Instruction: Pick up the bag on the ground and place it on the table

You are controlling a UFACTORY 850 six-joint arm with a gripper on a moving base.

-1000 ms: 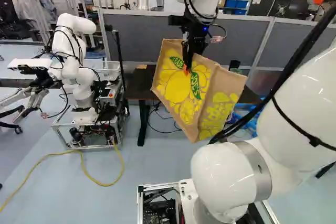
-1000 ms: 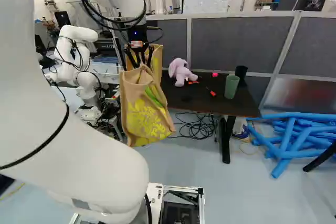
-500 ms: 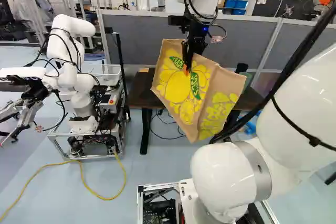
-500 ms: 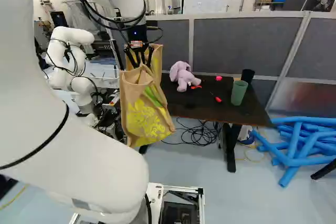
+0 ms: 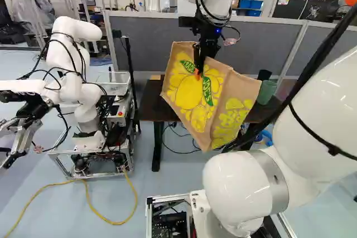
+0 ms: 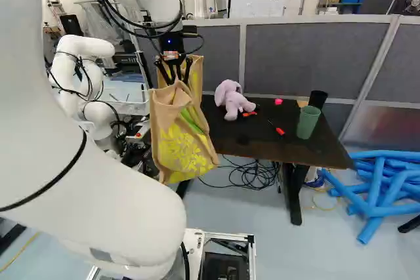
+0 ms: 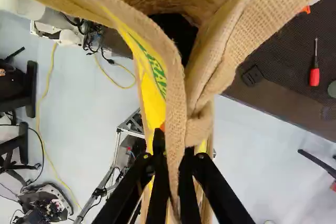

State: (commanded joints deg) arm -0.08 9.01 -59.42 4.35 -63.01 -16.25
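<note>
Your tan burlap bag with yellow print and green lettering [image 5: 189, 96] hangs in the air, tilted in the left base view, pinched at its upper edge by the black tool with orange pads [image 5: 199, 69]. The wrist view shows you the tool [image 7: 174, 153] closed on a fold of the bag, cloth between its two fingers, with the bag's open mouth ahead of them. Beyond the bag you have both the grey-blue floor [image 7: 247, 150] and the edge of the dark brown counter [image 6: 262, 141]; in the right base view the bag overlaps the counter's left end. On the counter you'll see a lilac plush rabbit [image 6: 231, 100], a small pink object [image 6: 278, 101], a red-handled screwdriver [image 6: 280, 132], and a green cup [image 6: 307, 122] near a black cup [image 6: 317, 100]. Blue foam tubes [image 6: 380, 191] lie on the floor right of the counter, and another robot [image 5: 71, 82] stands at the left of the left base view.
</note>
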